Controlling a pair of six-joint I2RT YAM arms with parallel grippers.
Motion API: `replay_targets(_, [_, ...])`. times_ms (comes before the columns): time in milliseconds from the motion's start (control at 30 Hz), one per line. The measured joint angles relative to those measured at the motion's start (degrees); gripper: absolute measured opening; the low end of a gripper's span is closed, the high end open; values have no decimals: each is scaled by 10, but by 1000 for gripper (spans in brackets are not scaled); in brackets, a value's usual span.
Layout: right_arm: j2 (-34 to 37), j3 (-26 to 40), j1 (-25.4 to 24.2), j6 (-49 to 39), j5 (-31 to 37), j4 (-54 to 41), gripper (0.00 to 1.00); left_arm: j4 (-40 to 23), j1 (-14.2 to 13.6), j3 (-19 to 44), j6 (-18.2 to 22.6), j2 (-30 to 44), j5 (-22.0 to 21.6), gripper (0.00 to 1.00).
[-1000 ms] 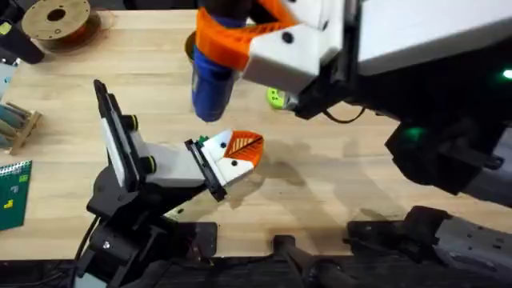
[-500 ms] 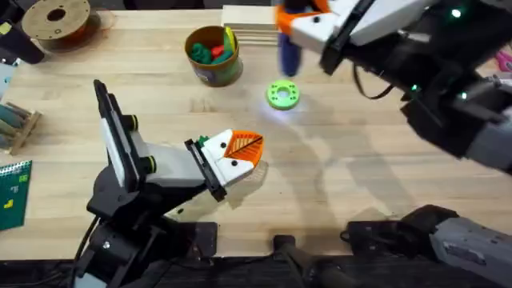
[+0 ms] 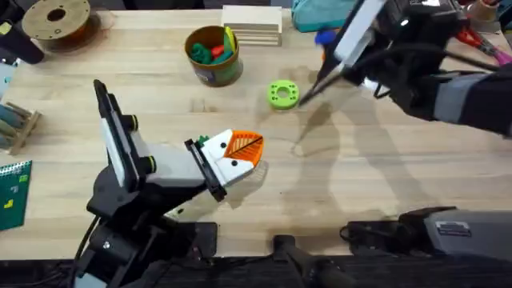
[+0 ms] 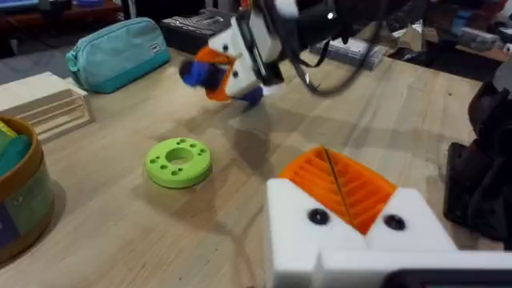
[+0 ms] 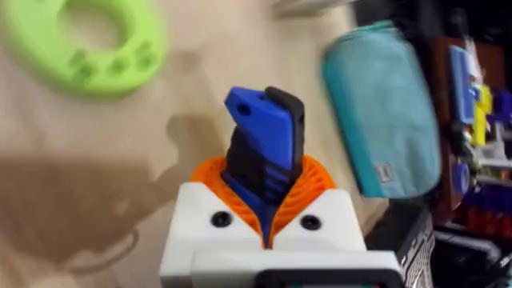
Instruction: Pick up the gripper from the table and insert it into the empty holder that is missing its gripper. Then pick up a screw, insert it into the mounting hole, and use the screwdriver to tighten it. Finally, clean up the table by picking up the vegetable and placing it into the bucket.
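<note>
Holding: my right fingers [image 5: 268, 210] are clamped on the blue pen-shaped electric screwdriver [image 5: 264, 140], upper right of the overhead frame.
Left fingers: the orange ribbed pads of my left fingers [image 3: 242, 152] are pressed together, low over the wooden table [image 3: 384, 184] at centre frame.
Tub: the small yellow-rimmed bucket [image 3: 213, 56] stands at upper centre, red and green toys inside.
Disc: a flat bright-green round disc [image 3: 282, 94] lies just right of it.
Pouch: a teal zip pouch [image 4: 120, 52] rests at the far edge.
</note>
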Motion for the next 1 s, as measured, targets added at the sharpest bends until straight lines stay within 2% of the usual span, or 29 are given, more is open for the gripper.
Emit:
replay_targets(167, [35, 0, 2, -144, 25, -80, 31, 0, 0, 0, 0, 0, 0, 12])
replay_targets(300, [39, 2, 2, -191, 41, -104, 57, 0, 0, 0, 0, 0, 0, 12])
replay_targets(333, [39, 2, 2, -199, 44, -114, 166, 0, 0, 0, 0, 0, 0, 12])
replay_targets(500, [39, 7, 10, -209, 53, -161, 857, 0, 0, 0, 0, 0, 0, 12])
replay_targets(600, [36, 16, 22, -164, 60, -178, 895, 0, 0, 0, 0, 0, 0, 12])
replay_targets(767, [19, 16, 55, -10, 97, -208, 897, 0, 0, 0, 0, 0, 0, 13])
replay_targets(800, [10, 16, 61, 19, 102, -217, 898, 0, 0, 0, 0, 0, 0, 51])
replay_targets(967, [-51, 16, 85, 147, 117, -268, 897, 0, 0, 0, 0, 0, -4, 818])
replay_targets(1000, [-64, 16, 89, 165, 118, -278, 897, 0, 0, 0, -2, 0, -4, 938])
